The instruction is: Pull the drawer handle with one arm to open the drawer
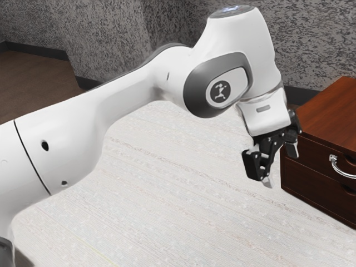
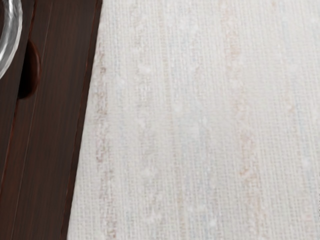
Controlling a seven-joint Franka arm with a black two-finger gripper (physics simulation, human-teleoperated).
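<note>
- Cabinet (image 1: 328, 114): dark red-brown wood, standing on the pale woven table (image 1: 167, 200) at the exterior view's right edge.
- Drawer handle (image 1: 340, 167): silver bow on the cabinet's front face, on the drawer front (image 1: 320, 153) just below the cabinet top.
- Cannot tell from either view whether the drawer is pulled out at all.
- Gripper (image 1: 280, 166): in the air just beside the cabinet's near front corner, above the table, fingers pointing down.
- Jaws: spread wide with nothing between them. One finger is close against the cabinet's corner, the other is further out from the cabinet. Handle not touched.
- Wrist view: the cabinet's dark front (image 2: 45, 150) next to bare table (image 2: 200, 125), with a glassy arc of the drawer handle (image 2: 16, 35) on the cabinet side.
</note>
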